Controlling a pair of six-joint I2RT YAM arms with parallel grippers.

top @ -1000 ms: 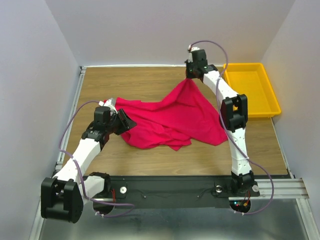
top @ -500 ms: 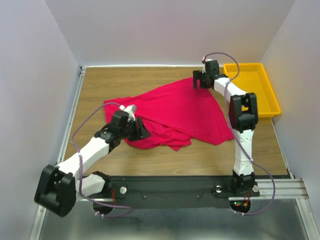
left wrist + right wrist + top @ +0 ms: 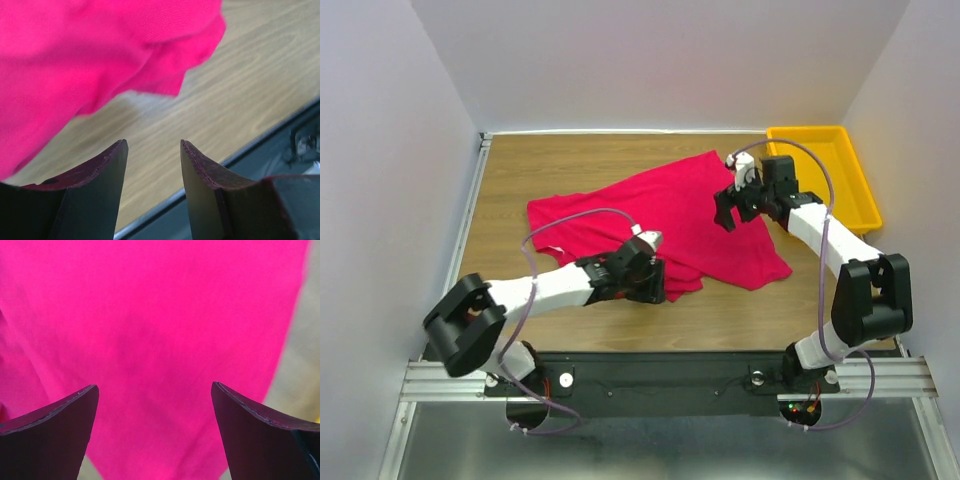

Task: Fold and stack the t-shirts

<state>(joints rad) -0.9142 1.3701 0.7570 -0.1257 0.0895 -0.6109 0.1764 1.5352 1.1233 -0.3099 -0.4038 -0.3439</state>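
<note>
Folding has hardly begun, by the look of it. One plain crimson-pink soft cloth t-shirt (image 3: 650, 200) lies loose and rumpled across the middle of the brown wooden surface (image 3: 570, 160). One broad corner reaches toward the far side, and a bunched double layer runs along the near edge. No neat rectangle shows, nor any stack.

The left hand (image 3: 655, 282) sits low at that bunched near edge. In its wrist view the fingers (image 3: 100, 185) stand a modest gap apart with only bare wood between them and the hem just beyond, so it holds nothing. The right hand (image 3: 725, 207) hovers over the t-shirt's right part, spread wide, cloth below and nothing gripped. The rectangular yellow plastic tray (image 3: 805, 130) stands at the far right, apart from the cloth.

I judge that the smoothing flat, every fold and the stacking all remain to be done.
</note>
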